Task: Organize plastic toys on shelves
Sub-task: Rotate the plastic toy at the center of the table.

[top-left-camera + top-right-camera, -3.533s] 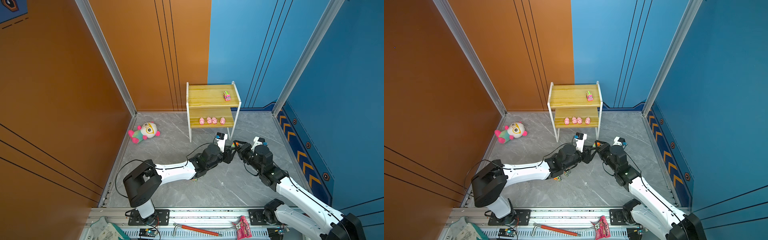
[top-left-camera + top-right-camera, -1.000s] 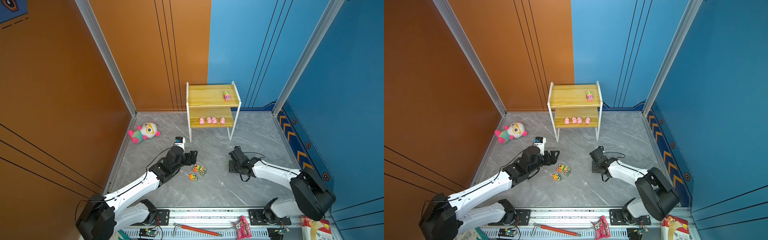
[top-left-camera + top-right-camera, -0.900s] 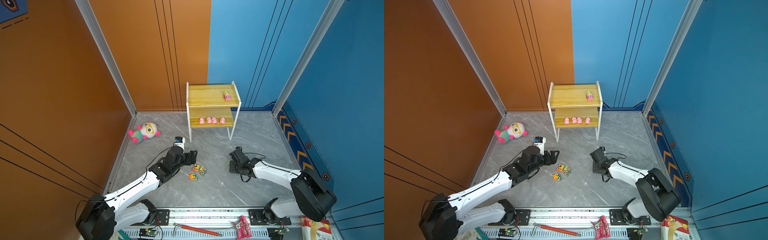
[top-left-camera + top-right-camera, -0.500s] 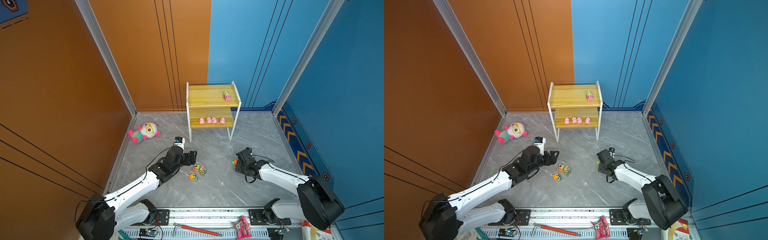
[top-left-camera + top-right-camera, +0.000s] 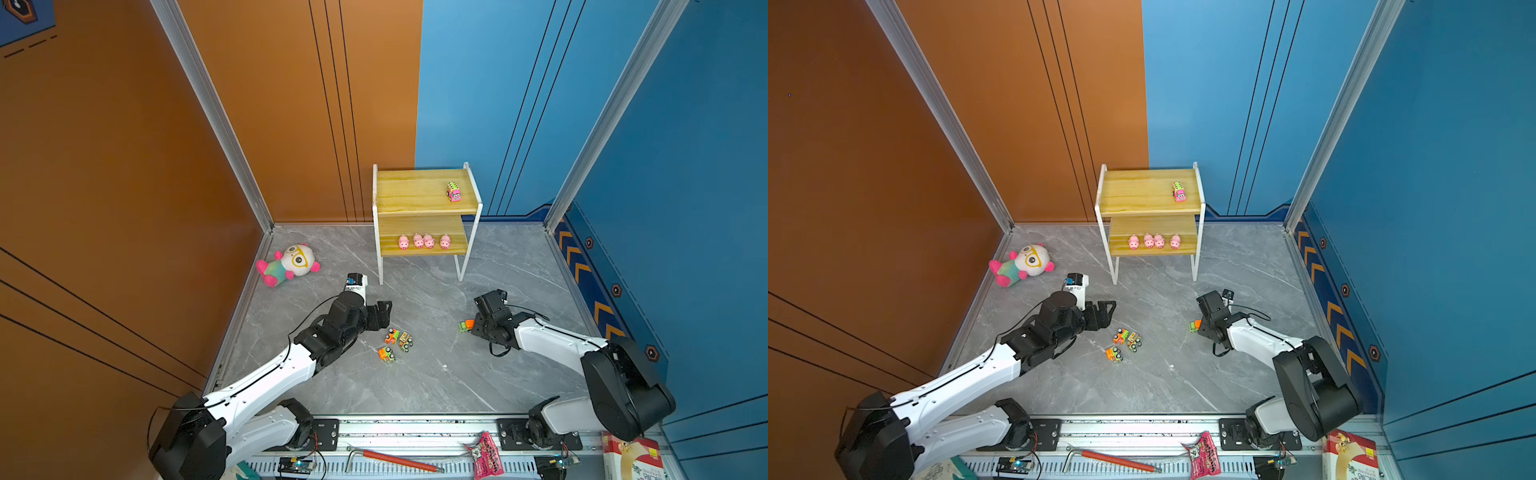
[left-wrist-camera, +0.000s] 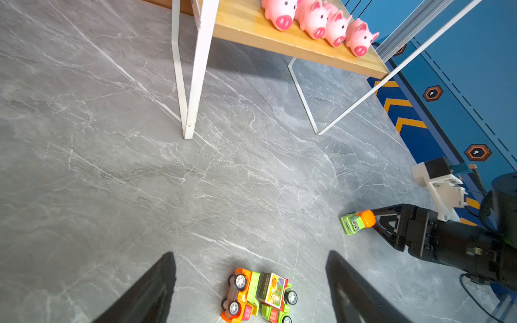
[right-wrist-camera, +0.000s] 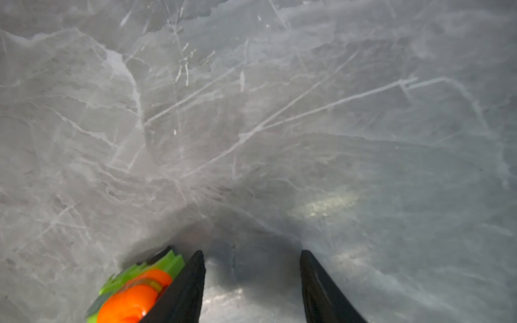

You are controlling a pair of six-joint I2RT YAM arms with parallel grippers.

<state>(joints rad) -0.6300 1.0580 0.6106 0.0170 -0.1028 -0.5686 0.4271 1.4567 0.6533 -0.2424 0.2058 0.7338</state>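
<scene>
4 pigs point(image 5: 428, 241), pink truck point(image 5: 454, 192) shelved; 3 trucks point(image 5: 392, 336) + green truck point(image 5: 465, 326) remain mid-worktop point(image 5: 415, 386). Left end effector point(image 6: 250, 252), right end effector point(image 7: 251, 251) apart, empty.

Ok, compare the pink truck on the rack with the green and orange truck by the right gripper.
Colour: the pink truck has a pink body and yellow-green top; the green and orange truck has a green cab and orange drum. Place: the pink truck stands on the upper board; the green and orange truck sits on the floor, just outside the open right gripper. Both are tiny toy trucks.
</scene>
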